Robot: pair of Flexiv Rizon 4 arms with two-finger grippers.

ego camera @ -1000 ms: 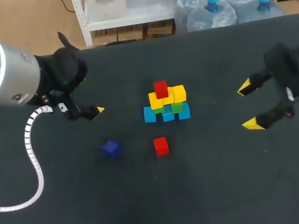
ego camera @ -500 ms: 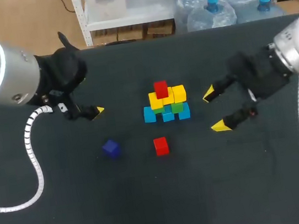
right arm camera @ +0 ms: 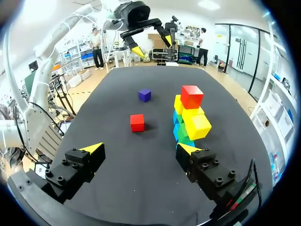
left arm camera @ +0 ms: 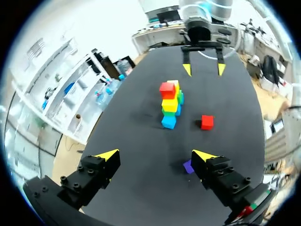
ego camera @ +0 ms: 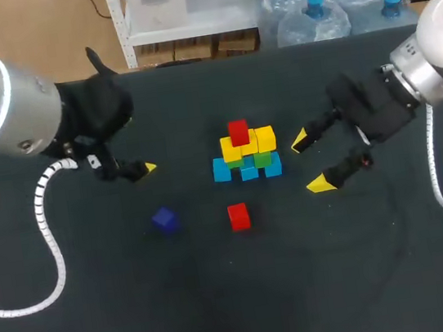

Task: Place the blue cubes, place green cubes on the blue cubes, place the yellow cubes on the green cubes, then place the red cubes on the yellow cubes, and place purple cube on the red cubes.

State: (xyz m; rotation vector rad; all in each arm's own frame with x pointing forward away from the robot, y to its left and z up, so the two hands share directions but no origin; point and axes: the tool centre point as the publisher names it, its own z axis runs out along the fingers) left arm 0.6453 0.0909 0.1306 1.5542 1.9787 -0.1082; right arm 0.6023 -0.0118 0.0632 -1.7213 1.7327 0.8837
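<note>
Lying ahead of the right gripper (right arm camera: 140, 149) (fingers apart) is a red cube (right arm camera: 137, 122).

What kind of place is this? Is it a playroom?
Probably a robot lab, not a playroom: a robot's left claw and right claw hang open over a black table with a stack of coloured cubes.

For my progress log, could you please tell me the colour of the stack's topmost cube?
The topmost cube is red; the right wrist view shows it best.
</note>
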